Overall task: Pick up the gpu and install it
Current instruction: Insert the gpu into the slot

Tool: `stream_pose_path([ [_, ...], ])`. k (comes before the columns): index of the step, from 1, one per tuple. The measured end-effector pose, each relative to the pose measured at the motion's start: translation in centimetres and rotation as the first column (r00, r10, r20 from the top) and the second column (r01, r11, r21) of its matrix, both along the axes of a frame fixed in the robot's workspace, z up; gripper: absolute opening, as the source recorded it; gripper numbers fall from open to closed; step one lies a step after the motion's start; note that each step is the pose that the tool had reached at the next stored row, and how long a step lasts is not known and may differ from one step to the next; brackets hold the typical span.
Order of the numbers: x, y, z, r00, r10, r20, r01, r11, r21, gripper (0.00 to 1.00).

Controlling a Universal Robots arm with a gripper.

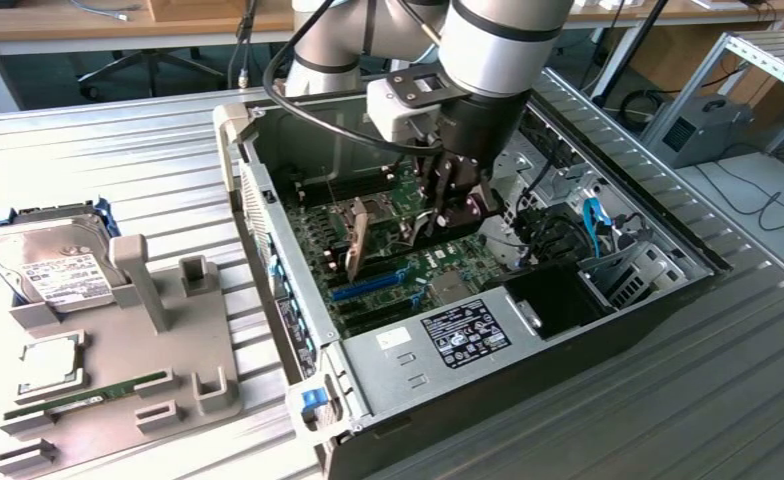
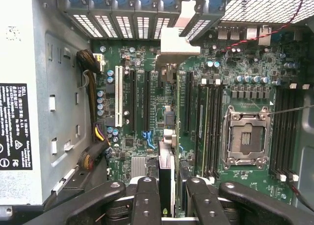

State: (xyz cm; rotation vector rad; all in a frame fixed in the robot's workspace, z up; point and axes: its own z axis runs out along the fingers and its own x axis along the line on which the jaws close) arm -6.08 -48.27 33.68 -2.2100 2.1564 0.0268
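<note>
The gpu (image 1: 361, 236) stands on edge inside the open computer case (image 1: 299, 330), low over the green motherboard (image 1: 426, 255). My gripper (image 1: 443, 212) reaches down into the case and is shut on the card's upper edge. In the wrist view the gpu (image 2: 166, 168) appears edge-on as a thin dark strip between my two black fingers (image 2: 147, 200). It runs along the long black expansion slots (image 2: 147, 104), and its pale bracket (image 2: 174, 41) is still short of the case's rear slot openings. I cannot tell whether the card is seated in a slot.
A grey fixture tray (image 1: 125, 400) at the exterior view's left carries a hard drive (image 1: 48, 268), a square chip (image 1: 52, 362) and a green memory stick (image 1: 85, 396). Inside the case are the empty processor socket (image 2: 245, 136), the power supply (image 1: 466, 335) and blue cables (image 1: 595, 215).
</note>
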Motion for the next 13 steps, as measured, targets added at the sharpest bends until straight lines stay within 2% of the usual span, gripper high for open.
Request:
stream_pose_path([
  [13, -0.05, -0.14, -0.35, 1.0000, 0.000, 0.0000, 0.000, 1.0000, 0.0000, 0.26],
])
